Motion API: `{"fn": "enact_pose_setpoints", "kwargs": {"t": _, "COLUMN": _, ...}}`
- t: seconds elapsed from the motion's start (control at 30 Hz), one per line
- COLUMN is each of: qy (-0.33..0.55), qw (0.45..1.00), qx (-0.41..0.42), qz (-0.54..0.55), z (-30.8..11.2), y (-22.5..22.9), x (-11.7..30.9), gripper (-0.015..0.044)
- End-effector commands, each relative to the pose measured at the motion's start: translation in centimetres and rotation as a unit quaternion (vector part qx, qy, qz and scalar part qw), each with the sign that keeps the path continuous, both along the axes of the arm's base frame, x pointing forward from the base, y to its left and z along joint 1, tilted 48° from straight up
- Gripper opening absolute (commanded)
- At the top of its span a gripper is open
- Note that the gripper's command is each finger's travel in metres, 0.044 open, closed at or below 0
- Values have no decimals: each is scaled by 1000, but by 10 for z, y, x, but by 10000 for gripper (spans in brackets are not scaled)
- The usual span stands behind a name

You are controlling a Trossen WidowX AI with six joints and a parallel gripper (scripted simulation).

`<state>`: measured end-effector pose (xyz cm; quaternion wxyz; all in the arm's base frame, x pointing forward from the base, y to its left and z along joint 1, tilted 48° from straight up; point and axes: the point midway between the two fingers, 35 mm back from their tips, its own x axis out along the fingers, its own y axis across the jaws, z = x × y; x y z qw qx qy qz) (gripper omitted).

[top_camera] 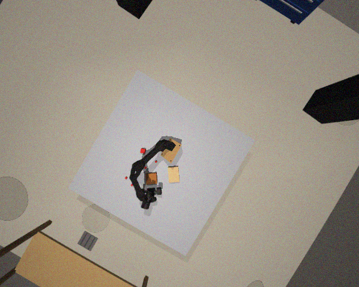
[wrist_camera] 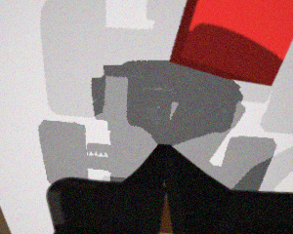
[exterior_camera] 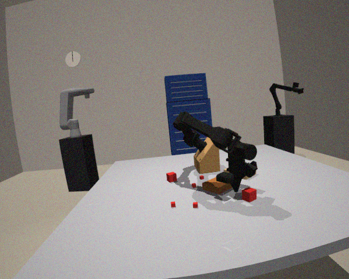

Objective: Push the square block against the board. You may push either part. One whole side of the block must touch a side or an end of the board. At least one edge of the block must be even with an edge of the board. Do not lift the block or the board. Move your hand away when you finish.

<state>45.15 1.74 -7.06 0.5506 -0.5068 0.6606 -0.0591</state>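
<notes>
The square block (top_camera: 151, 178) (exterior_camera: 215, 186) is orange-brown and lies flat, partly shadowed by the arm. The board (top_camera: 173, 174) is pale tan and lies to the block's right in the top view, with a strip of table between them. In the exterior view the arm mostly hides the board. My gripper (exterior_camera: 235, 190) (wrist_camera: 163, 149) is shut and empty, pointing down low over the table beside the block, on the side away from the arm's base. A brown sliver shows between the finger bases in the wrist view. Contact with the block cannot be told.
A large red cube (exterior_camera: 249, 195) (wrist_camera: 236, 41) is close to the fingertips. Another large red cube (top_camera: 142, 150) (exterior_camera: 171, 176) and several small red cubes lie on the other side of the block. The tan arm base (top_camera: 171, 157) (exterior_camera: 210, 160) stands behind the block.
</notes>
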Motion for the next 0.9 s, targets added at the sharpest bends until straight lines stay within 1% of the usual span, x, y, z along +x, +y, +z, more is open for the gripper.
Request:
{"fn": "enact_pose_setpoints", "kwargs": {"t": 0.0, "qy": -1, "qw": 1000, "qx": -1, "qz": -1, "z": -3, "y": 3, "x": 5, "gripper": 0}}
{"fn": "enact_pose_setpoints", "kwargs": {"t": 0.07, "qy": 0, "qw": 1000, "qx": 0, "qz": 0, "z": 1, "y": 4, "x": 2, "gripper": 0}}
{"fn": "enact_pose_setpoints", "kwargs": {"t": 0.2, "qy": 0, "qw": 1000, "qx": 1, "qz": -1, "z": 33, "y": 40, "x": -4, "gripper": 0}}
{"fn": "enact_pose_setpoints", "kwargs": {"t": 0.43, "qy": -10, "qw": 1000, "qx": 0, "qz": -2, "z": 34, "y": 41, "x": -4, "gripper": 0}}
{"fn": "enact_pose_setpoints", "kwargs": {"t": 0.63, "qy": -83, "qw": 994, "qx": 13, "qz": -70, "z": 47, "y": 30, "x": -6, "gripper": 0}}
{"fn": "enact_pose_setpoints", "kwargs": {"t": 0.87, "qy": -170, "qw": 973, "qx": 28, "qz": -150, "z": 62, "y": 16, "x": -9, "gripper": 0}}
